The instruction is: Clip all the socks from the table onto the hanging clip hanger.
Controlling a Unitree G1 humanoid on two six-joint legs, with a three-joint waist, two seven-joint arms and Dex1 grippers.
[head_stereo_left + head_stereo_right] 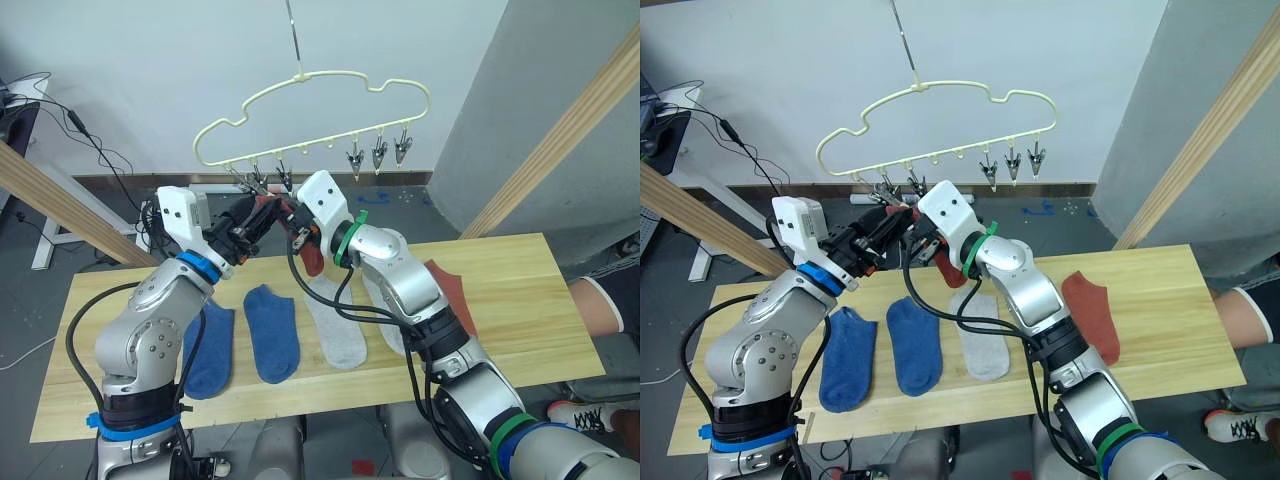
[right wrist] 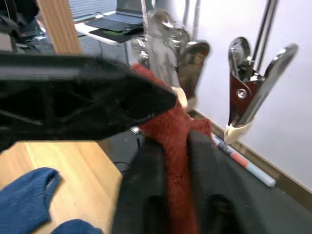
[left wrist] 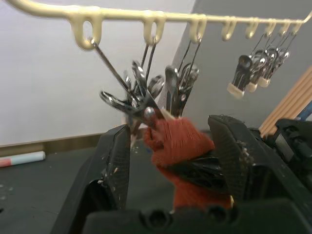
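From the head, both pincers meet under the hanger (image 1: 310, 110), over the desk (image 1: 520, 300) (five socks lie there). At the left wrist, the left pincer (image 3: 170, 161) stands apart around clips (image 3: 146, 100). At the right wrist, the right pincer (image 2: 178, 146) clamps the red sock (image 2: 173, 131).

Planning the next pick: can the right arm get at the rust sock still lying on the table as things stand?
Probably not yet: the right gripper is shut on the raised rust sock by the clips. The rust sock on the table lies uncovered beside that arm.
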